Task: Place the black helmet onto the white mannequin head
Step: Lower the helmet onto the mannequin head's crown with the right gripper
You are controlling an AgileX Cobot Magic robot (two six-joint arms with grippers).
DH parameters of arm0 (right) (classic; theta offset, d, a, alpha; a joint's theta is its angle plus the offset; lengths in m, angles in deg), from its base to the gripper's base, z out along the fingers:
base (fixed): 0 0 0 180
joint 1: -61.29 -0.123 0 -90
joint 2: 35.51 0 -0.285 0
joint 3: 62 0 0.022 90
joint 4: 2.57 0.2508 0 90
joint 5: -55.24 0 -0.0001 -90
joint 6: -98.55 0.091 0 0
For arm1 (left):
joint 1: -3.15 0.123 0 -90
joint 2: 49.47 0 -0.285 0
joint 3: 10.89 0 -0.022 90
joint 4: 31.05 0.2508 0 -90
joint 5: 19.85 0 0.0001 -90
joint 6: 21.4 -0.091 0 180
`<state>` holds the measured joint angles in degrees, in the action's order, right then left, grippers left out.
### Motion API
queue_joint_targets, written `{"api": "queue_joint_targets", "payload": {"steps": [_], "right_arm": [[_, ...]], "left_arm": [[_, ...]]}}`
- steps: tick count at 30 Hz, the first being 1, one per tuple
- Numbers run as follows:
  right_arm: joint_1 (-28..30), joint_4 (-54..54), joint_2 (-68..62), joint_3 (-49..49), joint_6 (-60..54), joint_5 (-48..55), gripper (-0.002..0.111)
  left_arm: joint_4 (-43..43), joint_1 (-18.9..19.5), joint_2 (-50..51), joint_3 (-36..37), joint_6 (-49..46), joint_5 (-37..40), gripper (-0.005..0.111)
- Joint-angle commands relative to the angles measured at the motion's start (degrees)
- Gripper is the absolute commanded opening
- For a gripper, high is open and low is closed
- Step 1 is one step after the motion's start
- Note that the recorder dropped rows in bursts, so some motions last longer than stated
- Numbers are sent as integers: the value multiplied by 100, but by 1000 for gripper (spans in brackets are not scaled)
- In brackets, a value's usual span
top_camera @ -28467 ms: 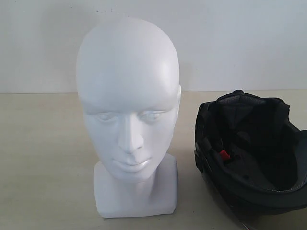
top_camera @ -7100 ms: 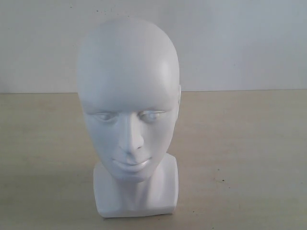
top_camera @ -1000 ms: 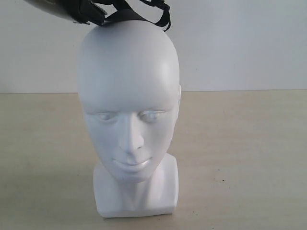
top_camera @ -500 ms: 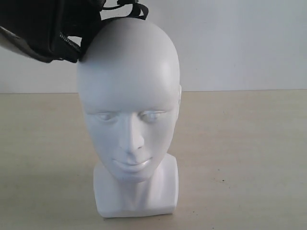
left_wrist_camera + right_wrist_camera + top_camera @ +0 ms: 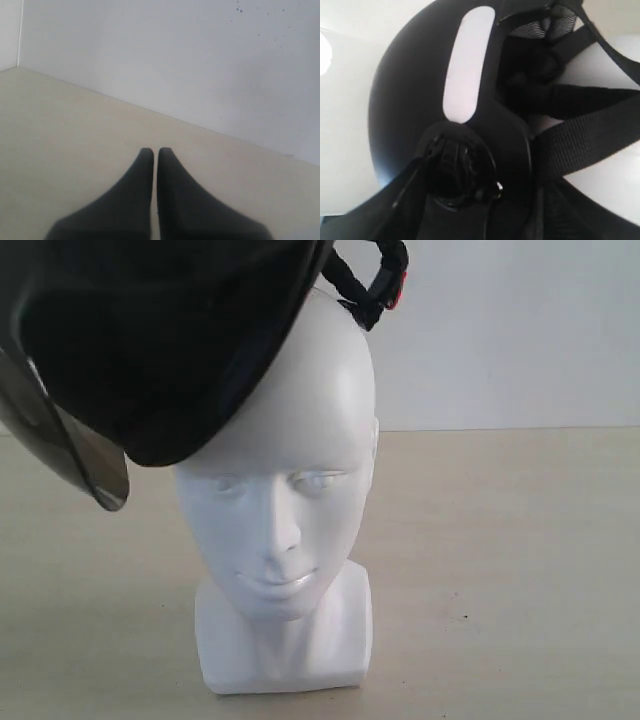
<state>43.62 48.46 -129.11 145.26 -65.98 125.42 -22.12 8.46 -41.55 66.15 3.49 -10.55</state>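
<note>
In the exterior view, the glossy white bald mannequin head (image 5: 285, 500) stands upright on its squarish base on the pale beige tabletop (image 5: 500, 570), facing the camera, with a plain white wall (image 5: 520, 330) behind it. The black open-face helmet (image 5: 150, 340) sits crookedly over the head's crown, tipped toward the left-arm side. Its rim runs aslant from the top of the head down to the brow above one eye, leaving the face, the other temple and the ear uncovered. The helmet's smoky tinted bubble visor (image 5: 70, 450) hangs out past that side of the head, its lower edge roughly level with the eyes. On the other side of the crown, a black chin strap loop (image 5: 375, 285) with a red buckle (image 5: 402, 282) juts up just above the head. No hand shows in this view. In the left wrist view, the left hand (image 5: 155, 150) hovers over bare tabletop near the wall, its two dark fingers (image 5: 140, 175) pressed together with only a thin slit between them and nothing in them; the head is not in sight here. In the right wrist view, the helmet fills the picture at close range: its shell carries a bright streak of glare, a round pivot fitting (image 5: 455, 167) sits on its side, and the dark padded lining (image 5: 530, 70) and broad black straps (image 5: 580, 142) lie against the white surface of the head. The right hand's fingers show only faintly against these dark shapes, and the hand is about half open.
</note>
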Motion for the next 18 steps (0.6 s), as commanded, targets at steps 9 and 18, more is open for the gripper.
{"api": "queue_joint_targets", "payload": {"steps": [9,18], "right_arm": [[178,-2014,129,-6,-4,-21,0],[178,-2440,129,-6,54,-21,0]], "left_arm": [[8,14,-13,17,-15,-28,4],[8,14,-13,17,-15,-28,4]]}}
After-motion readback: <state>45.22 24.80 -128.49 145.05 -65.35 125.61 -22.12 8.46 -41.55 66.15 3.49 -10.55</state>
